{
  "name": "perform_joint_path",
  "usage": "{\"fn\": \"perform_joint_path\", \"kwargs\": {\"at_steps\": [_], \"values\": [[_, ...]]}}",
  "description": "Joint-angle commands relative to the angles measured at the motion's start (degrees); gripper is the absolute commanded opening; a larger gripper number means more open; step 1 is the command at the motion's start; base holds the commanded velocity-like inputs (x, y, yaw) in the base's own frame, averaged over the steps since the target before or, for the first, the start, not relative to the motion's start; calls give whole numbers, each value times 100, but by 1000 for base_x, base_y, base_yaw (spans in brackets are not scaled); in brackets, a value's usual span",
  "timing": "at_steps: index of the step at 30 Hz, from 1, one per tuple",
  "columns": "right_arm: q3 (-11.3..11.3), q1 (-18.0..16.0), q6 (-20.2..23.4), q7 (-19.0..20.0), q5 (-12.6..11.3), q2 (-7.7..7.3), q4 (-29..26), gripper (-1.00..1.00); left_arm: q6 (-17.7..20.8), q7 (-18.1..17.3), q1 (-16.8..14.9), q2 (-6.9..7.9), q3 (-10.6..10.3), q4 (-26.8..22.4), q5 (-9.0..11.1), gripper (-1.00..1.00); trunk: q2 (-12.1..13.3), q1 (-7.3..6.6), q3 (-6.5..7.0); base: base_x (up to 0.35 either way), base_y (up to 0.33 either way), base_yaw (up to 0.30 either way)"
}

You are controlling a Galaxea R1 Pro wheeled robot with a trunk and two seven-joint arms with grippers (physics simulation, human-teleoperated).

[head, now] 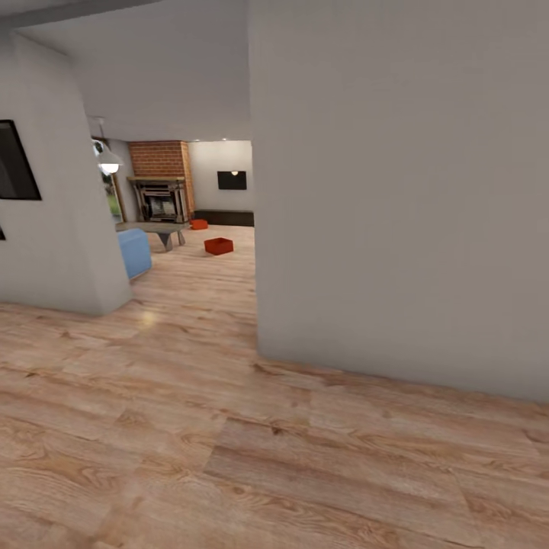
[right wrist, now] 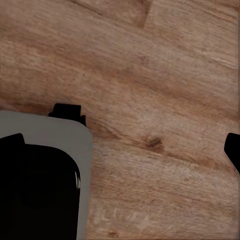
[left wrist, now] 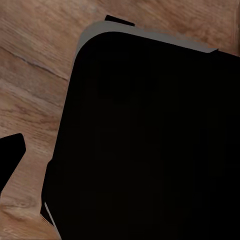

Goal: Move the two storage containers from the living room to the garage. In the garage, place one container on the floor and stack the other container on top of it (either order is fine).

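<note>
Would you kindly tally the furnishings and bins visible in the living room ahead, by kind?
Orange-red storage containers: 2
Blue sofa: 1
Coffee table: 1
Brick fireplace: 1
Hanging lamp: 1
Total: 6

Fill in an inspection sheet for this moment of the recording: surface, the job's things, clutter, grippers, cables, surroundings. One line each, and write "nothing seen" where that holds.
Surface: light wood-plank floor, bare in the foreground.
Job's things: two storage containers, both on the floor far ahead in the living room; nearer container past the blue sofa, farther container by the coffee table.
Clutter: nothing seen.
Grippers: left gripper and right gripper point down at the planks, dark fingertips at the frame edges; the right's are wide apart with nothing between, the left's state cannot be told.
Cables: nothing seen.
Surroundings: grey wall close on the right, brick fireplace, hanging lamp.
</note>
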Motion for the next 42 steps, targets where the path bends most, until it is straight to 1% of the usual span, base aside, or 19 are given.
{"fn": "perform_joint_path", "kwargs": {"at_steps": [1,4,8,42], "values": [[48,-7,-36,-2,-59,3,18,100,-12,5,-1,-2,10,-2,18,100,-3,3,-5,324,0,0],[47,-7,-40,-2,-59,1,18,100,-9,5,-1,-2,9,-2,18,100,-3,3,-6,324,0,28],[57,-7,-42,5,-59,-1,18,100,-8,5,-1,-3,9,-2,2,100,-3,3,-15,324,0,197],[51,-7,-51,0,-65,-9,18,100,-52,5,-1,-3,21,-2,11,100,-3,3,-127,324,0,258]]}}
